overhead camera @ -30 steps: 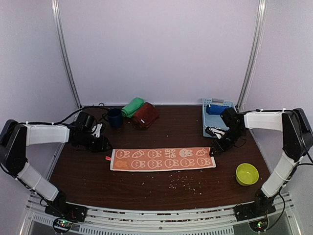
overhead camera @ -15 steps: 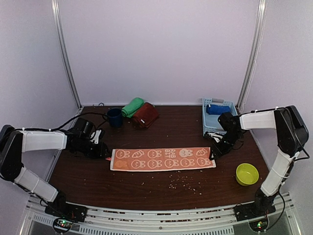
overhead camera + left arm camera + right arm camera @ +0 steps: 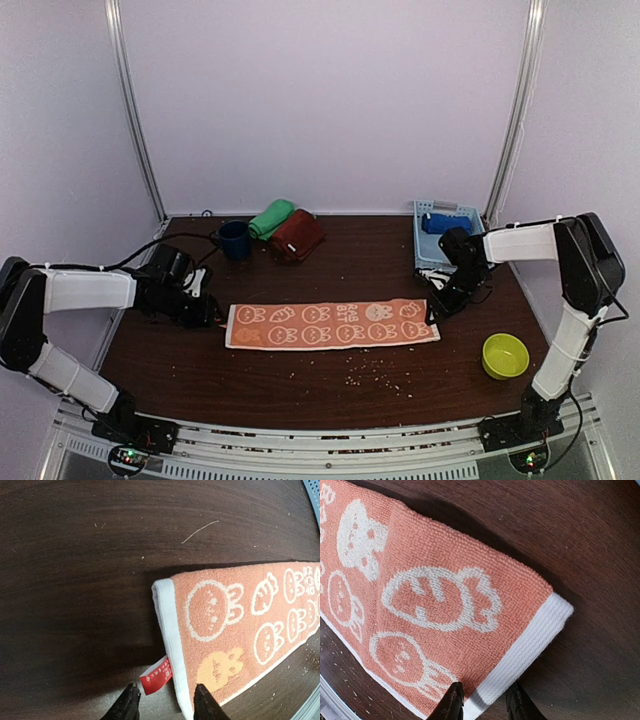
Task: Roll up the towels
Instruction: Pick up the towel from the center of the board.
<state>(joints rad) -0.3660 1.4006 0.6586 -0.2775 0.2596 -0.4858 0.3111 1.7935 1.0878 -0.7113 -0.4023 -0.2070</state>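
Observation:
The orange towel with white bunny print (image 3: 333, 325) lies flat as a long strip across the middle of the table. My left gripper (image 3: 212, 312) stands open at its left end. In the left wrist view the left gripper (image 3: 165, 700) straddles the white hem and a red tag (image 3: 156, 676) of the orange towel (image 3: 235, 625). My right gripper (image 3: 437, 308) is low over the right end. In the right wrist view the right gripper (image 3: 484, 700) is open, its tips either side of the white hem (image 3: 525, 652). Rolled green (image 3: 271, 218) and maroon (image 3: 297, 236) towels lie at the back. A blue towel (image 3: 440, 223) lies in the basket.
A navy mug (image 3: 236, 240) stands left of the green towel. The pale blue basket (image 3: 419, 245) sits at the back right, just behind my right gripper. A yellow-green bowl (image 3: 505, 355) stands front right. Crumbs (image 3: 375, 372) are scattered in front of the orange towel.
My right gripper has come down and left onto the towel's right end, and its jaws have narrowed. The left gripper has slid closer to the left end.

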